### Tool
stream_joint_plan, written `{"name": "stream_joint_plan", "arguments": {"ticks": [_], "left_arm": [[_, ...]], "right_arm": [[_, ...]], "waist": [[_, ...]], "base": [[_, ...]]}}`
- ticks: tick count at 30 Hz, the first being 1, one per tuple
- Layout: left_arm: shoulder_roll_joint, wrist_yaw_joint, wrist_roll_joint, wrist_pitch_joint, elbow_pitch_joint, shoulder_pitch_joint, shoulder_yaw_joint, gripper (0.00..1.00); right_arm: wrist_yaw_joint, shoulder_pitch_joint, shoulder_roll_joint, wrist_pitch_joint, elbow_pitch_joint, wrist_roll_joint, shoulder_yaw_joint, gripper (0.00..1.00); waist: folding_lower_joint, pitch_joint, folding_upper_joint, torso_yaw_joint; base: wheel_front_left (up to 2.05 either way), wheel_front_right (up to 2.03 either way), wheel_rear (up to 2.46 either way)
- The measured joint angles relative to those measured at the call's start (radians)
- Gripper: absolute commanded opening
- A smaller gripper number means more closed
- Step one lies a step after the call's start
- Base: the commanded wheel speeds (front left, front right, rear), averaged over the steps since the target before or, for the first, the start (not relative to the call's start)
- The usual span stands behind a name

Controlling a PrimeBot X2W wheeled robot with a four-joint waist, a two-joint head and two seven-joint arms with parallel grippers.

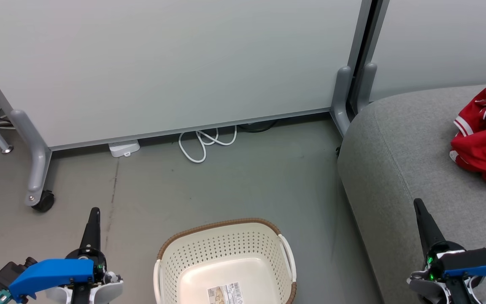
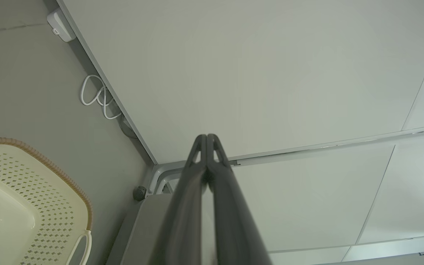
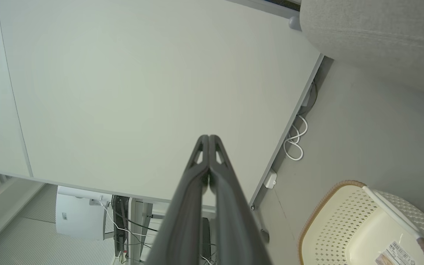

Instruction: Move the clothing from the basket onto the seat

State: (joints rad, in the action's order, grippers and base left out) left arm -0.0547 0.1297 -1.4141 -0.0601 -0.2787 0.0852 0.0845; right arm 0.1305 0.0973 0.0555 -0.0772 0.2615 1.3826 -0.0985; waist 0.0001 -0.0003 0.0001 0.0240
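Clothing of red jersey fabric with white trim stripes and black-and-white lettering (image 1: 485,143) lies bunched on the large light-grey upholstered sofa seat (image 1: 395,169), well in from its rounded edge. On the grey floor (image 1: 247,185) beside the sofa stands the small cream-white perforated plastic basket with a brown woven rim (image 1: 222,223). What shows of its inside is bare but for a barcode sticker (image 1: 225,293), though its near part is cut off at the head view's lower edge.

The left gripper (image 1: 94,213) hangs left of the basket and the right gripper (image 1: 419,207) shows against the sofa's near side. Each wrist view shows the long dark fingers (image 2: 191,206) pressed together on nothing.

The job looks all but done, so the step in hand is likely a check. Look into the hidden near part of the basket first. Should a garment be there, part the fingers before going down, pinch a thick fold, lift it clear of the rim, and lay it beside the red pile, away from the sofa's edge.
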Motion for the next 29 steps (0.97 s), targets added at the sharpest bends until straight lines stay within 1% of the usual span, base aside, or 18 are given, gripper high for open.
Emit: {"name": "stream_joint_plan", "arguments": {"ticks": [29], "left_arm": [[0.004, 0.000, -0.190, -0.053, 0.032, 0.016, 0.029, 0.00]], "right_arm": [[0.000, 0.003, -0.004, -0.035, -0.015, 0.221, -0.015, 0.00]], "waist": [[0.0000, 0.003, 0.0000, -0.023]], "base": [[0.00, 0.00, 0.00]]}}
